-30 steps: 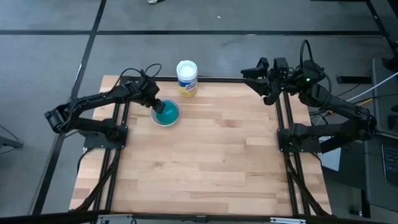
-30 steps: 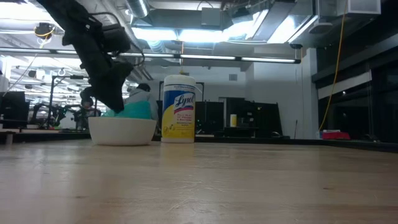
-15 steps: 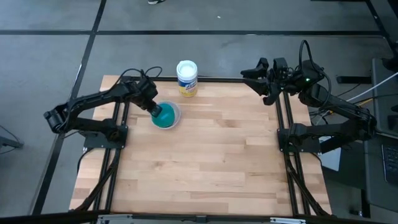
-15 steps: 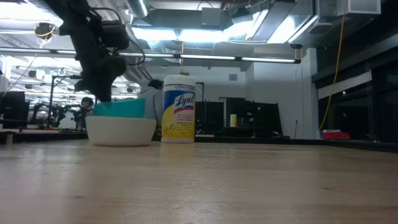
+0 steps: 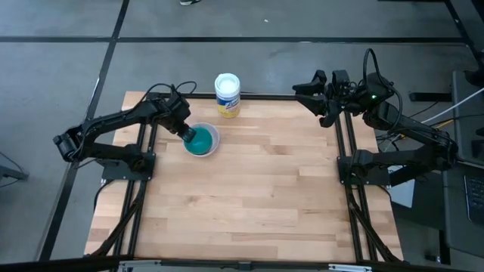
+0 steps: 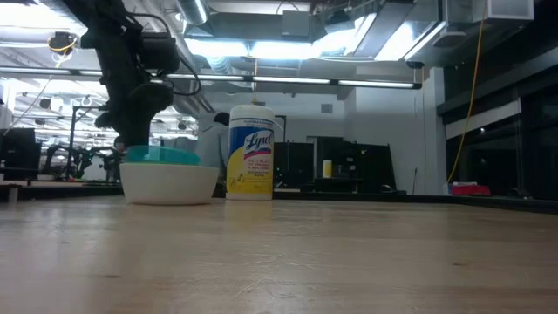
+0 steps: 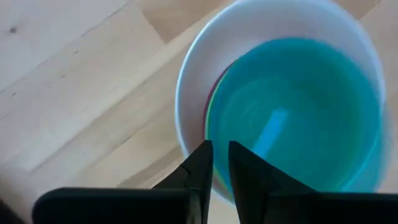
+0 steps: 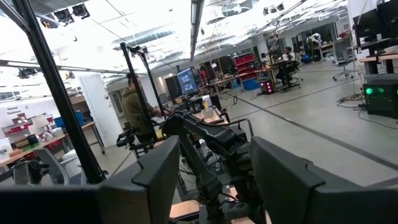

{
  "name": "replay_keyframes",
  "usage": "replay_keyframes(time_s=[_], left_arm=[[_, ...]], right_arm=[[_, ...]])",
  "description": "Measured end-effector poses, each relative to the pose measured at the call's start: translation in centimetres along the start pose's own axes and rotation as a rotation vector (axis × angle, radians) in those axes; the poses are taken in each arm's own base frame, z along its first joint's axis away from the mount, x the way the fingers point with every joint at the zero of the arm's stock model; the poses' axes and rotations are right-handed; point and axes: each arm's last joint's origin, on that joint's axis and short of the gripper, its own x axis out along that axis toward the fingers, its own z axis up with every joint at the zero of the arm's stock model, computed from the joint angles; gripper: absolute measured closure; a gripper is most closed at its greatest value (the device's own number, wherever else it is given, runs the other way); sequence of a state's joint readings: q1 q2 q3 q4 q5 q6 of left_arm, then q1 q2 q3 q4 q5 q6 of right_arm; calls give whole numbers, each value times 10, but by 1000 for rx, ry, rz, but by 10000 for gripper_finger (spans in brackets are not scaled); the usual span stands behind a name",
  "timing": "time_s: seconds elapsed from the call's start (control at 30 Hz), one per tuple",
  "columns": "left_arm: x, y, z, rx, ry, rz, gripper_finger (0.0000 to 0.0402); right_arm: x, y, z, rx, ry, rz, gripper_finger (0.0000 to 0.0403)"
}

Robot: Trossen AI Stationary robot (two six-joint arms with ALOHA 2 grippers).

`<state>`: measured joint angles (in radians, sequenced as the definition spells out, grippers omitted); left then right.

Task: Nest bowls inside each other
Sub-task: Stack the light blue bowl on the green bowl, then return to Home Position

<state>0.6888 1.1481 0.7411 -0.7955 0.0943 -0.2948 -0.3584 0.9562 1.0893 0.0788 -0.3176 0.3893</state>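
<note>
A teal bowl [image 5: 203,141] sits level inside a white bowl [image 6: 170,183] at the table's far left. Thin red and green rims [image 7: 208,118] show between the two. My left gripper [image 7: 221,163] points steeply down over the stack's left rim. Its fingers are narrowly apart, one over the white bowl's wall and one over the teal bowl's inside. In the low view its tip [image 6: 131,144] reaches the teal rim. My right gripper [image 5: 301,92] waits raised past the table's far right corner, open with nothing between its fingers [image 8: 155,174]. My left gripper stands at the left part of the teal bowl's rim [image 7: 214,134], coming from above. Its own fingers hide the spot, so I cannot tell whether it touches the rim. The stack rests on the table.
A tall white wipes canister [image 5: 227,94] with a blue and yellow label [image 6: 250,153] stands just behind and to the right of the bowls. The wooden table [image 5: 249,196] stretches toward the near edge. Dark frame rails run along both sides.
The teal bowl stood tilted and high in the white bowl. It has sunk in and now lies level, its rim just above the white one. My left gripper has drawn from the bowl's inside toward its left rim and tipped more upright.
</note>
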Motion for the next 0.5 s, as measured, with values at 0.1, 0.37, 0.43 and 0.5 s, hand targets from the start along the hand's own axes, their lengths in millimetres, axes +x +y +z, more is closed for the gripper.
replay_keyframes(time_s=[0.1, 0.37, 0.43, 0.5], left_arm=[[0, 0, -1, 12, 6, 5, 363], [-12, -5, 16, 24, -246, -52, 351], [-30, -8, 22, 50, -418, -88, 350], [-54, -11, 21, 99, -584, -126, 353]], right_arm=[[0, 0, 0, -3, 0, 0, 207], [-1, -2, -7, -16, 71, -17, 206], [-6, -2, -11, -27, 135, -37, 204], [-14, 1, -11, -36, 143, -30, 202]])
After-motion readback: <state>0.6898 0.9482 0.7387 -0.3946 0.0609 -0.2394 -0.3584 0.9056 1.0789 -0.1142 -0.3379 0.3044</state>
